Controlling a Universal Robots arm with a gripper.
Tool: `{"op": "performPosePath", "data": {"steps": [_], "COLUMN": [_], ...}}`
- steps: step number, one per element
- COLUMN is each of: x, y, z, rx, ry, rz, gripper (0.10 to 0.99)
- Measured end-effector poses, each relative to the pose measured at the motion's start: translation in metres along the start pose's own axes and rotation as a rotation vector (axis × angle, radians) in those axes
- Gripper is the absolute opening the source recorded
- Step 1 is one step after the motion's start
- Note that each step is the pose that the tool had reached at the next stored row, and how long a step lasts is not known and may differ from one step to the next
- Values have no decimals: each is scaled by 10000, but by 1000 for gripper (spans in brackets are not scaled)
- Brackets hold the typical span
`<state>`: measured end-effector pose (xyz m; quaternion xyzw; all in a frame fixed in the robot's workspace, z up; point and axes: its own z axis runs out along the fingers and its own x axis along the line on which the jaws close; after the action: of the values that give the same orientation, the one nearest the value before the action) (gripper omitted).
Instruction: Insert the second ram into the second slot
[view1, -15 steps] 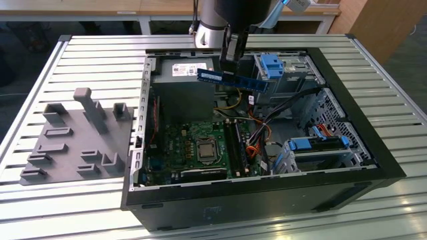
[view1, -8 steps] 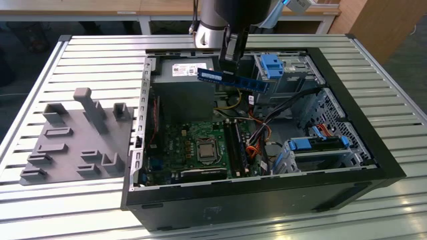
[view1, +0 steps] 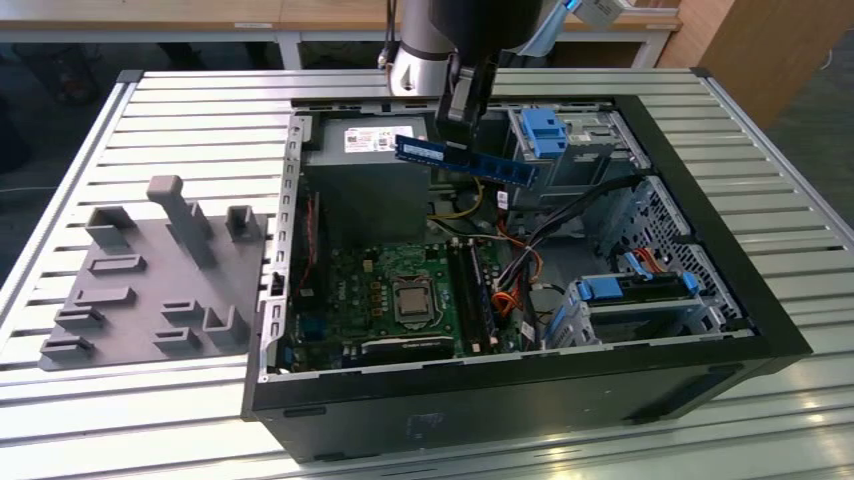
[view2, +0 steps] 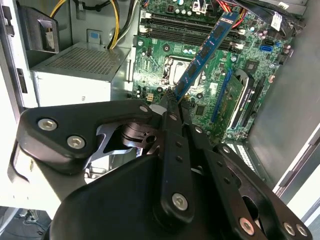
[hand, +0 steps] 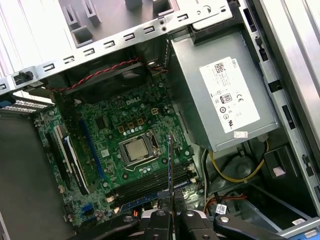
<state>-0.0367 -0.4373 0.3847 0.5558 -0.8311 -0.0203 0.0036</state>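
My gripper (view1: 458, 128) is shut on the middle of the second ram (view1: 467, 158), a thin blue stick that hangs level over the open computer case, above the power supply's edge and apart from the board. In the second wrist view the second ram (view2: 205, 52) juts out from the gripper (view2: 172, 101) over the green motherboard (view2: 250, 65). It appears edge-on in the first wrist view, the second ram (hand: 170, 160) rising from the gripper (hand: 171, 214). The dark ram slots (hand: 150, 182) lie beside the processor socket (hand: 136, 150); a blue strip runs along the outermost one.
A grey power supply (view1: 367, 170) with a white label fills the case's far corner. Blue drive brackets (view1: 547, 130) and a second bay (view1: 634, 290) stand on the exterior view's right, with loose cables (view1: 521, 240) between. A grey fixture block (view1: 154, 275) sits outside the case.
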Motion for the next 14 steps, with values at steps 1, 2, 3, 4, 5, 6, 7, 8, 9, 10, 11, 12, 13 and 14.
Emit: {"op": "performPosePath", "data": {"steps": [1,2,3,4,5,6,7,8,9,10,11,12,13,14], "x": [0,0,0,0,0,0,0,0,0,0,0,0,0,0], "y": [0,0,0,0,0,0,0,0,0,0,0,0,0,0], "z": [0,0,0,0,0,0,0,0,0,0,0,0,0,0], "rx": [0,1,1,2,2,2,3,3,4,4,5,5,6,6], "ry": [-1,-2,-3,-4,-5,-6,-7,-7,-9,-9,-11,-12,-13,-14], "rz": [23,46,71,96,120,146,174,201,226,253,282,314,343,373], "gripper": [137,137,137,137,137,137,137,137,137,137,137,137,137,137]}}
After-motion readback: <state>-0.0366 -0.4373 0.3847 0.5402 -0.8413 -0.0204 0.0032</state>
